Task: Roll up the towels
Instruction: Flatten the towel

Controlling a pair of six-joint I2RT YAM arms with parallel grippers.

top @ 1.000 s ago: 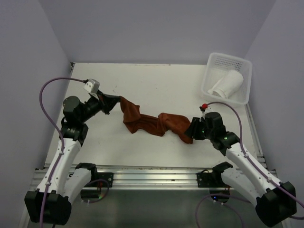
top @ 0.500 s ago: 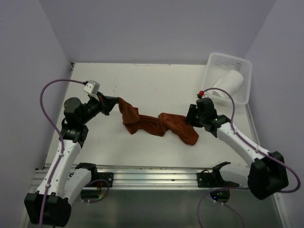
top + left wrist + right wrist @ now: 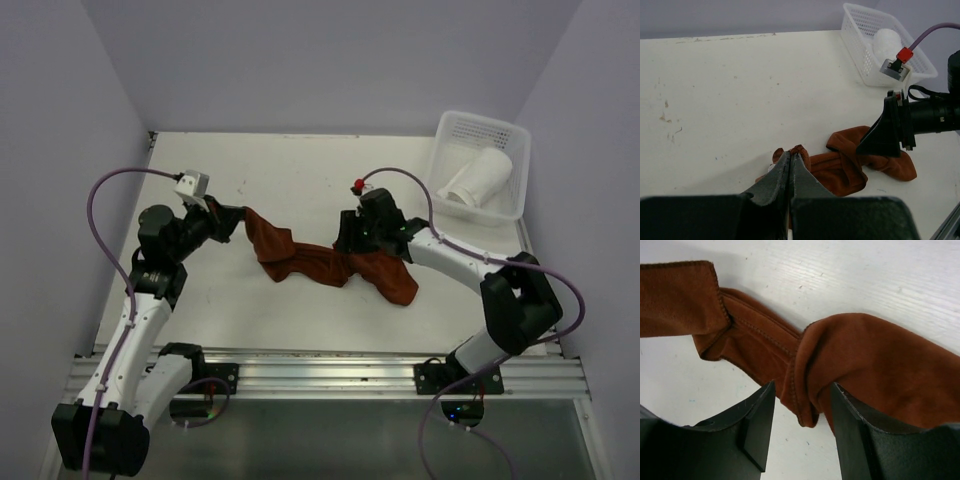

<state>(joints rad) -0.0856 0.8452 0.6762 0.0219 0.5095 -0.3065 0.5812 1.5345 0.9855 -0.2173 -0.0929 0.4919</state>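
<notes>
A rust-brown towel (image 3: 320, 262) lies bunched and twisted across the middle of the table. My left gripper (image 3: 243, 217) is shut on the towel's left corner, pinched between its fingertips in the left wrist view (image 3: 791, 156). My right gripper (image 3: 343, 238) is open and hovers over the towel's middle fold (image 3: 810, 390), which sits between its fingers (image 3: 757, 425) without being clamped. The towel's right end (image 3: 400, 288) lies loose on the table. A rolled white towel (image 3: 478, 178) lies in the white basket (image 3: 445, 130).
The white basket stands at the back right corner, also in the left wrist view (image 3: 860, 30). Purple walls close the table on three sides. A metal rail (image 3: 320, 375) runs along the near edge by the arm bases.
My right gripper has let go of the towel's right end and moved left and back to the towel's middle. The right end has dropped onto the table. My left gripper holds still.
</notes>
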